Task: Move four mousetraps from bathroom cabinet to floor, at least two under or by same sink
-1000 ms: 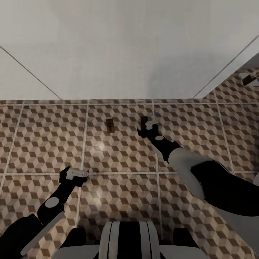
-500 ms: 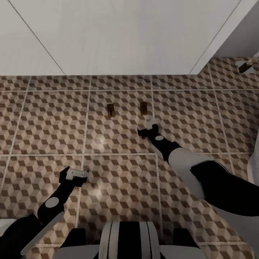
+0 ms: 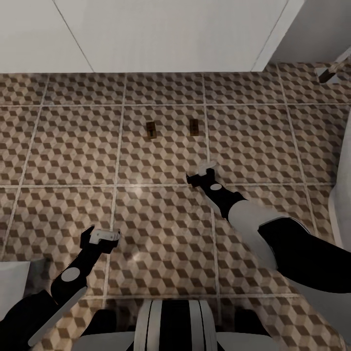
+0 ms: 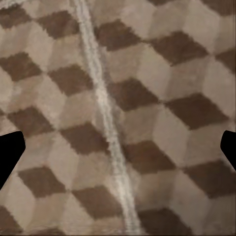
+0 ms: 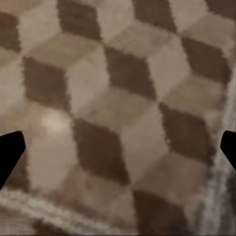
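Right gripper (image 3: pixel 201 171), centre of the head view: fingers spread wide, nothing between them; its wrist view has the dark fingertips (image 5: pixel 11 152) at opposite edges with bare cube-pattern tile between. It hangs over the bathroom floor (image 3: pixel 161 229), beside a grout crossing.

Left gripper (image 3: pixel 101 236), lower left of the frame: likewise spread and empty, one fingertip (image 4: pixel 10 152) at each side of its wrist view, a pale grout line running between them.

Two mousetraps lie flat on the tiles above the right gripper, upper centre of the frame: one (image 3: pixel 194 127) nearly straight above it, the other (image 3: pixel 151 129) further left (well apart from each other, same tile). Above them a broad white surface (image 3: pixel 170 34) spans the top of the frame; what it is I cannot tell.
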